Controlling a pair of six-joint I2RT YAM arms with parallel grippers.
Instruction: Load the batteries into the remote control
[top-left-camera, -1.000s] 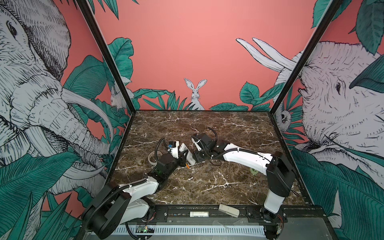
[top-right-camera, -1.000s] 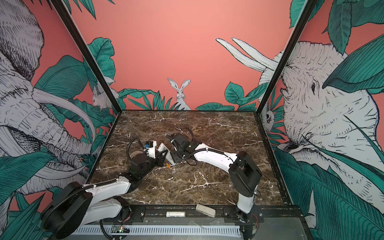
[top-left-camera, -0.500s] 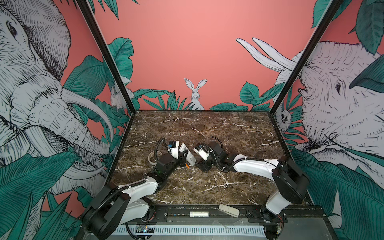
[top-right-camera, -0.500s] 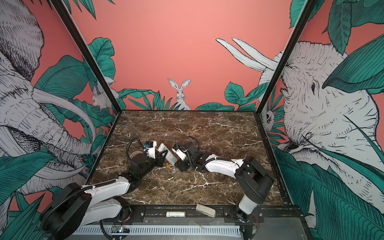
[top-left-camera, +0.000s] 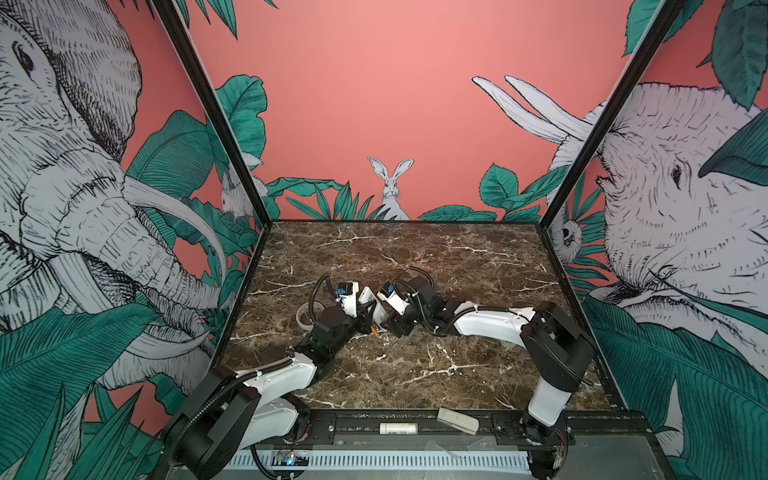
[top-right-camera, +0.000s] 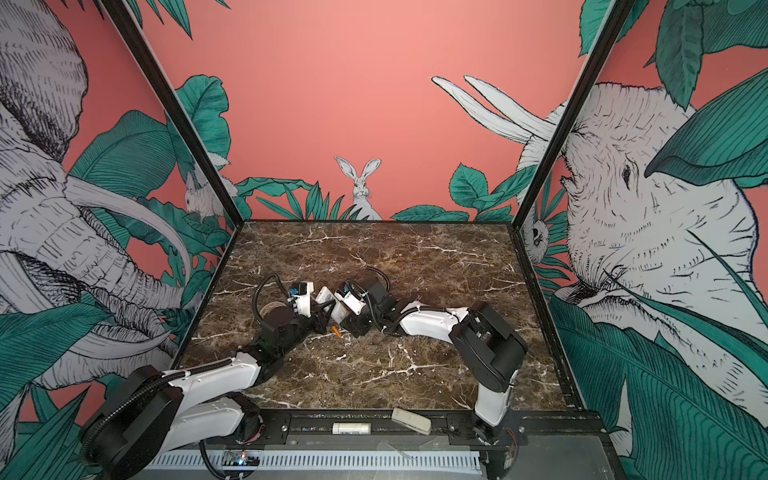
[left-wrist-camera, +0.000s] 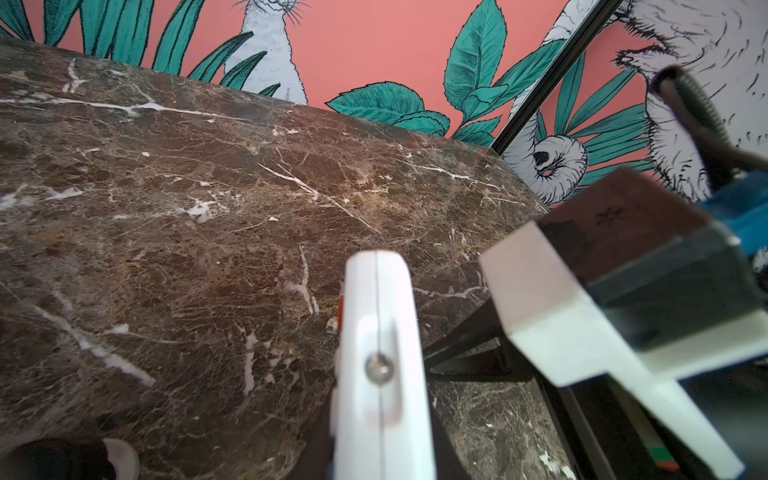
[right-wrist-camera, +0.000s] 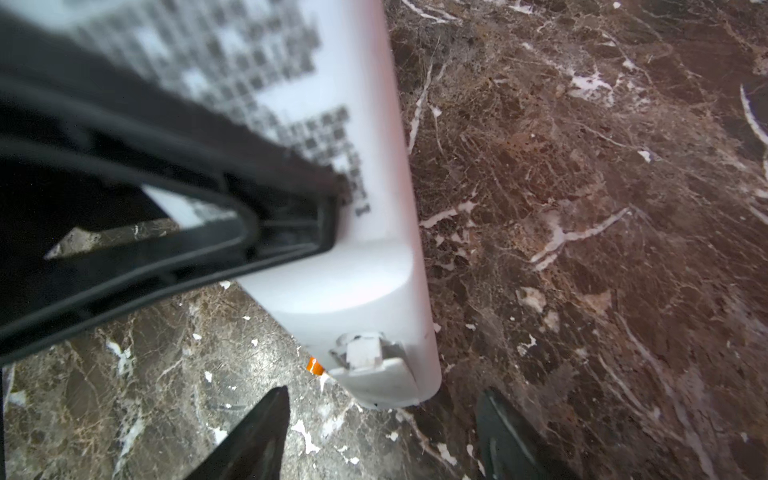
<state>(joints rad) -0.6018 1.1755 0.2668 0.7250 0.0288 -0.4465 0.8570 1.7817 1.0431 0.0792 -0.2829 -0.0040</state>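
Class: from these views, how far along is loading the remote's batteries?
Done: the left gripper is shut on the remote control, holding it tilted. In hand: the open right gripper sits at its latch end. Left: one orange battery lies on the table, unloaded; the other is not visible.

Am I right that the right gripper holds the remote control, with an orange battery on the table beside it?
Not quite: the left gripper holds the remote control, as both top views show; the right gripper stands open at its end. The orange battery is on the table beside it.
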